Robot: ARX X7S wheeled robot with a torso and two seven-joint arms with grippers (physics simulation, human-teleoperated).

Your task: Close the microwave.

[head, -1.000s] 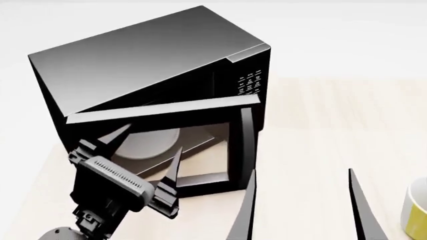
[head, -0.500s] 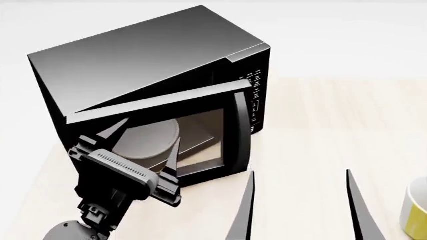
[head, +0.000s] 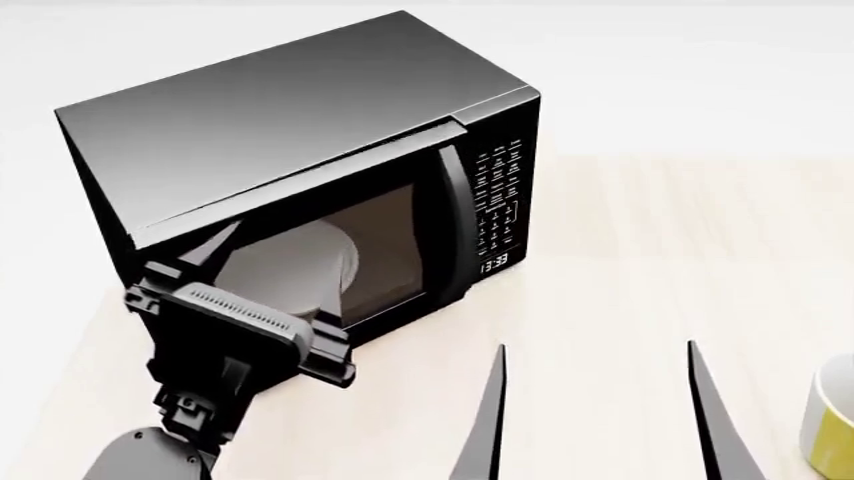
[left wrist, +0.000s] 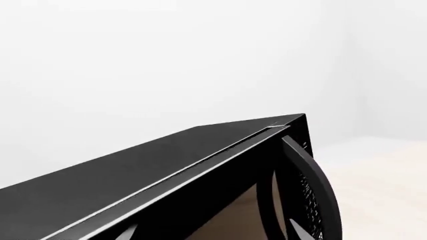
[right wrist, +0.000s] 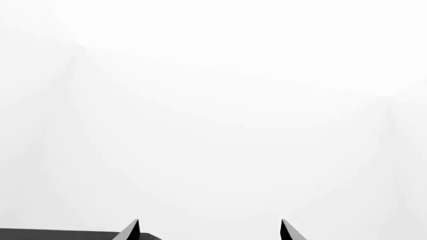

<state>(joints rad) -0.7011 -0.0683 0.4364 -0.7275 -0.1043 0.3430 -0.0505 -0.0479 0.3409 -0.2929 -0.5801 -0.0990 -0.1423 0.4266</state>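
Note:
The glossy black microwave (head: 294, 110) stands on the light wooden table (head: 641, 250). Its windowed door (head: 387, 235) lies almost flush with the body. The curved handle (head: 454, 215) sits beside the keypad (head: 501, 185) and the lit clock (head: 493, 264). The white plate (head: 287, 265) shows through the window. My left gripper (head: 280, 275) is open, its fingers against the door's window. In the left wrist view the gripper (left wrist: 210, 231) faces the door top edge (left wrist: 200, 167) and the handle (left wrist: 317, 185). My right gripper (head: 595, 345) is open and empty, right of the microwave; the right wrist view (right wrist: 209, 222) shows its fingertips apart.
A yellow and white mug (head: 834, 420) stands at the right edge of the table. A white wall is behind the microwave. A sliver of the microwave's top (right wrist: 67, 235) shows low in the right wrist view.
The door has swung from about half open to almost flush with the body. My left gripper has moved forward with it. The right gripper has barely moved.

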